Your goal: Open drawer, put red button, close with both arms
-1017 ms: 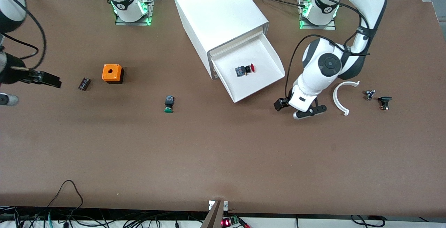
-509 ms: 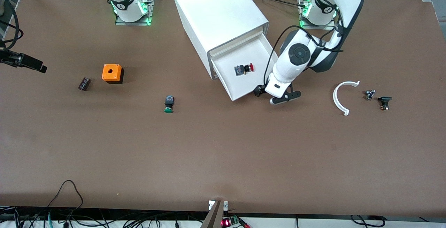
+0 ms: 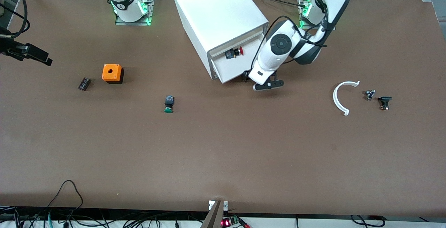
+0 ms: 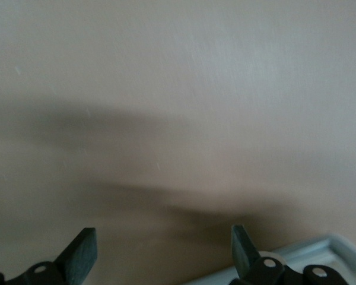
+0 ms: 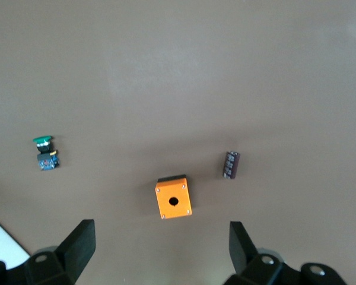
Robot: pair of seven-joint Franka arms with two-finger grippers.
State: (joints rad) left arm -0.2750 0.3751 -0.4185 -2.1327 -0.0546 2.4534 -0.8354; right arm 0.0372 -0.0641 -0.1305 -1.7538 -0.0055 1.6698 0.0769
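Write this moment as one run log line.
drawer: partly open | red button: inside | left claw: open, at drawer front | right claw: open, waiting

- The worktop (image 3: 223, 151) looks matt brown, faintly grainy.
- The cabinet (image 3: 216, 8) and its drawer (image 3: 231, 68) look like smooth white plastic, slightly glossy.
- The orange box (image 3: 112, 73), well toward the right arm's end from the cabinet, looks like matt plastic.
- The red button (image 3: 234, 52) has a shiny cap.
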